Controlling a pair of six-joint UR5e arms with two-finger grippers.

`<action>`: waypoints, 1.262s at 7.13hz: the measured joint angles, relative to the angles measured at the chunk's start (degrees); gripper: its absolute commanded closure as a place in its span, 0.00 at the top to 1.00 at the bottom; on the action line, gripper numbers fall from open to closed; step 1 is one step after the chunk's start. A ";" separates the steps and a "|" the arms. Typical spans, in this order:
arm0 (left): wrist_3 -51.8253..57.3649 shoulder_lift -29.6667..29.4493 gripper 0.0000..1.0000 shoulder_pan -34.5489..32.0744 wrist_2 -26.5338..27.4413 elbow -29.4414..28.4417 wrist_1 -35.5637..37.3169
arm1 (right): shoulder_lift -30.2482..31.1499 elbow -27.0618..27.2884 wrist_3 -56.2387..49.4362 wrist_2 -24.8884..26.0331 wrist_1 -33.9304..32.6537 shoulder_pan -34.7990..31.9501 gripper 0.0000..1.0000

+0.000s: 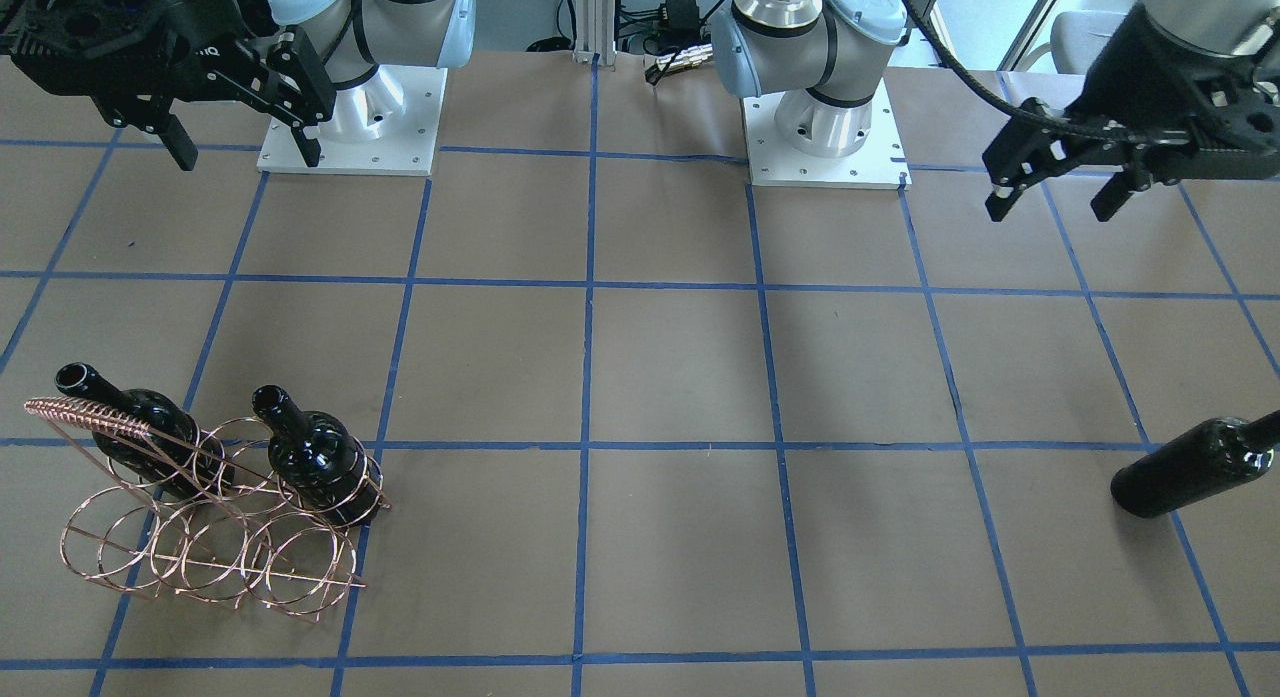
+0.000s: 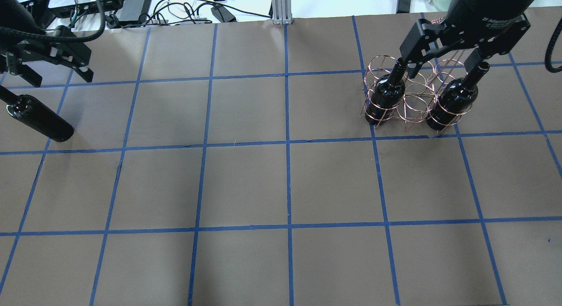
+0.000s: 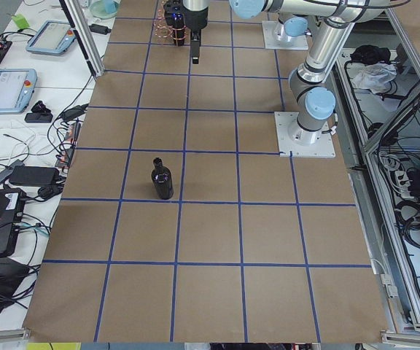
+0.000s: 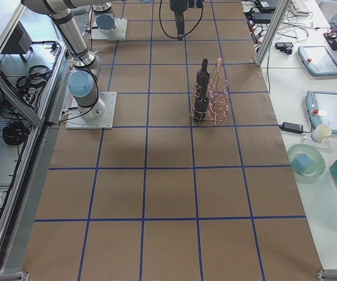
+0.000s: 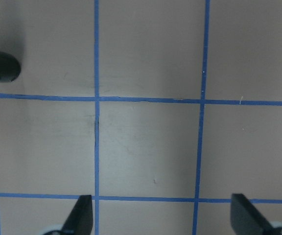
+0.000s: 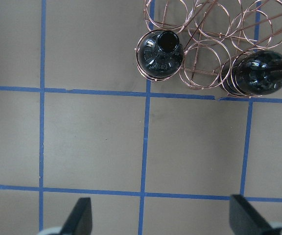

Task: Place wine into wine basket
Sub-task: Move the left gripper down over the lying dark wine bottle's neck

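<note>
The copper wire wine basket point(image 1: 200, 557) stands at the robot's right side of the table, also seen in the overhead view point(image 2: 415, 105). Two dark bottles point(image 2: 384, 97) point(image 2: 454, 99) stand upright in its two outer rings; the ring between them is empty. A third wine bottle point(image 2: 39, 117) stands alone on the table at the robot's left, also in the front view point(image 1: 1190, 472). My left gripper point(image 2: 61, 80) is open and empty, raised just beyond that bottle. My right gripper point(image 2: 441, 71) is open and empty, raised on my side of the basket. The right wrist view shows both racked bottles point(image 6: 159, 54) from above.
The table is brown paper with a blue tape grid. The two arm bases point(image 1: 350, 117) point(image 1: 825, 117) stand at the robot's edge. Cables and power bricks point(image 2: 175, 7) lie beyond the far edge. Tablets point(image 4: 323, 111) and a bowl point(image 4: 306, 161) lie on a side bench.
</note>
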State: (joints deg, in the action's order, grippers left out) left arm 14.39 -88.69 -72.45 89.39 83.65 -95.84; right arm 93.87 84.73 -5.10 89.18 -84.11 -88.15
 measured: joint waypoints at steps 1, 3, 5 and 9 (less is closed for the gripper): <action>3.11 -0.98 1.00 3.59 0.11 -0.26 1.56 | 0.00 0.00 0.00 -0.04 0.00 0.00 1.00; 12.63 -3.68 1.00 10.76 -0.02 -0.79 6.28 | 0.00 0.00 0.00 -0.05 0.00 0.03 1.00; 21.24 -7.26 1.00 17.07 -0.10 -1.87 9.25 | 0.00 0.00 0.00 -0.06 0.00 0.02 1.00; 30.94 -16.84 0.90 21.73 -0.41 -4.66 17.31 | 0.00 0.00 0.00 -0.40 0.14 0.00 1.00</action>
State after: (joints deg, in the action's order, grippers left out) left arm 45.33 -105.53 -50.72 88.99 78.99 -78.53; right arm 93.87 84.73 -5.10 88.77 -83.97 -88.15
